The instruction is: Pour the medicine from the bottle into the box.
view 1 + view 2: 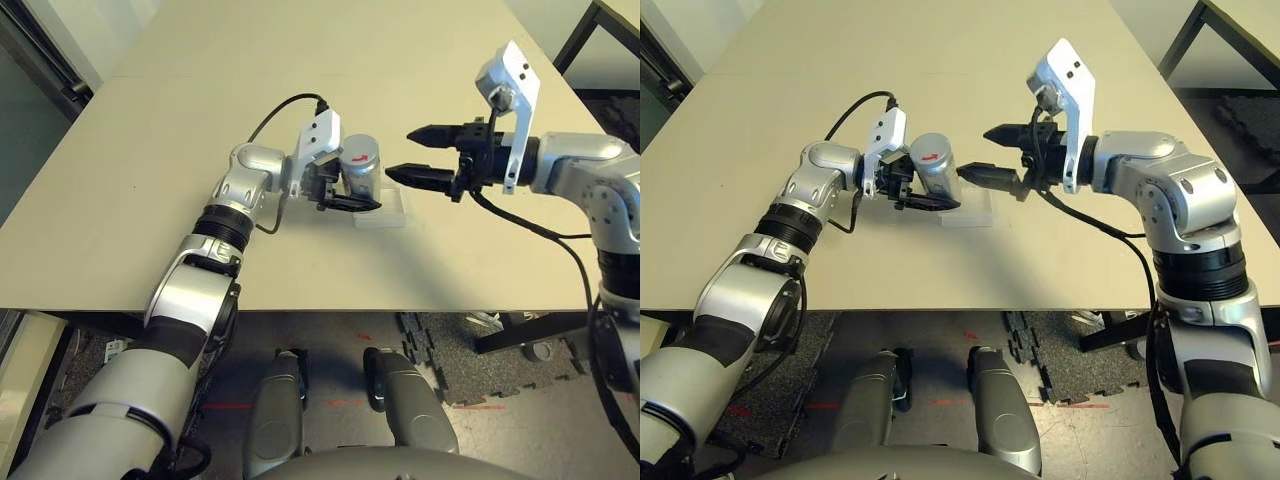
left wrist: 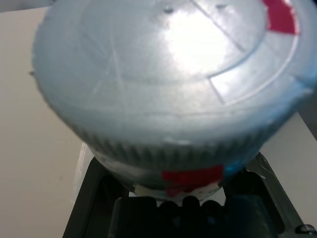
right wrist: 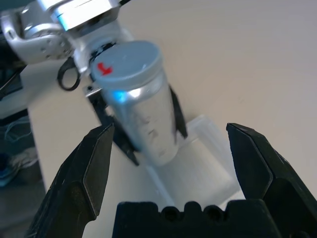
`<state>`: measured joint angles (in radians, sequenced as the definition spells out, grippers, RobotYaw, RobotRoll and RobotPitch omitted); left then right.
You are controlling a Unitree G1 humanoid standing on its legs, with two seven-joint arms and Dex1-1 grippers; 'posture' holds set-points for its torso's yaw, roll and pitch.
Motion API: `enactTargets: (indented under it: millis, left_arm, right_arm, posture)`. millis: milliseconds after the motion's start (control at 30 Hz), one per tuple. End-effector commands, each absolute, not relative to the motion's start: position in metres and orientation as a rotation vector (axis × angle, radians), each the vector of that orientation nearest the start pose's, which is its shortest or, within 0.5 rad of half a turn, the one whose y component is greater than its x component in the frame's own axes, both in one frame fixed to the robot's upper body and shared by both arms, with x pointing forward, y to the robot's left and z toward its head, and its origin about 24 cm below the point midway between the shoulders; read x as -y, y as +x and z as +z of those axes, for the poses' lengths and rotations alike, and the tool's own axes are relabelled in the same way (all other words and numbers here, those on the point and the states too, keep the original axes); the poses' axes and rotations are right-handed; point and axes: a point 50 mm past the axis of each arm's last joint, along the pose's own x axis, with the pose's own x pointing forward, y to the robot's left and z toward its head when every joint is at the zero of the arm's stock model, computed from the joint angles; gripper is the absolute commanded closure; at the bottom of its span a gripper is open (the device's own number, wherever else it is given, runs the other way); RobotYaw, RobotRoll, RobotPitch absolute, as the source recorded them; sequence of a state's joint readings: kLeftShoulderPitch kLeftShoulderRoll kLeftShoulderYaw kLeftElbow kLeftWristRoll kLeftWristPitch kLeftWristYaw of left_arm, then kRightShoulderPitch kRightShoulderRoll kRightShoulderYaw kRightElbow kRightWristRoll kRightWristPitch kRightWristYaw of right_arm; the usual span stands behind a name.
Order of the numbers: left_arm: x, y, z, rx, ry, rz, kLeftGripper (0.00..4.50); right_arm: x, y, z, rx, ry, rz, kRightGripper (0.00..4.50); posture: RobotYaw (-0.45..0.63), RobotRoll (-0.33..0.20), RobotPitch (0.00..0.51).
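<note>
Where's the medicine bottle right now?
In the left eye view, the bottle is clamped between the left gripper's fingers, cap on, beside the clear box, facing the open right gripper.

Can see a wide beige table (image 1: 110, 210) with a straight near edge, and beyond its far right side a corner of another table (image 1: 621, 14). Below, can make out grey floor (image 1: 335, 435) crossed by red tape (image 1: 228, 406), plus dark speckled mats (image 1: 480, 374) with jigsaw edges.
</note>
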<state>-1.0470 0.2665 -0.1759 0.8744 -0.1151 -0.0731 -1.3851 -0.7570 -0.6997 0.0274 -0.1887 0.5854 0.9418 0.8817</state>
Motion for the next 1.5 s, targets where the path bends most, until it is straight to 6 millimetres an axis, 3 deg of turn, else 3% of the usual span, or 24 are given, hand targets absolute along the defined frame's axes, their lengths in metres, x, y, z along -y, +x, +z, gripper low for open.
enactTargets:
  millis: [33, 667, 1167, 1267, 1400, 1500]
  left_arm:
    - [-0.089, 0.367, 0.17, -0.027, 0.427, -1.531, 1.83]
    - [-0.087, 0.368, 0.171, -0.03, 0.439, -1.535, 1.83]
    - [-0.084, 0.366, 0.168, -0.031, 0.445, -1.546, 1.83]
    - [-0.084, 0.366, 0.168, -0.031, 0.444, -1.546, 1.83]
    - [-0.084, 0.366, 0.168, -0.03, 0.444, -1.546, 1.83]
    - [-0.084, 0.366, 0.168, -0.031, 0.444, -1.546, 1.83]
  right_arm:
    - [0.157, 0.289, 0.238, -0.186, -0.21, 1.124, 0.0]
    - [0.115, 0.305, 0.247, -0.095, -0.205, 1.184, 0.0]
    - [0.101, 0.307, 0.245, -0.091, -0.281, 1.256, 0.0]
    - [0.101, 0.307, 0.244, -0.091, -0.29, 1.255, 0.62]
    - [0.1, 0.308, 0.243, -0.088, -0.306, 1.249, 1.94]
    - [0.1, 0.309, 0.243, -0.083, -0.31, 1.246, 1.94]
  posture:
    - [-0.08, 0.0, 0.155]
    - [-0.08, 0.0, 0.153]
    - [-0.07, 0.0, 0.155]
    - [-0.07, 0.0, 0.155]
    - [-0.07, 0.0, 0.155]
    - [-0.07, 0.0, 0.156]
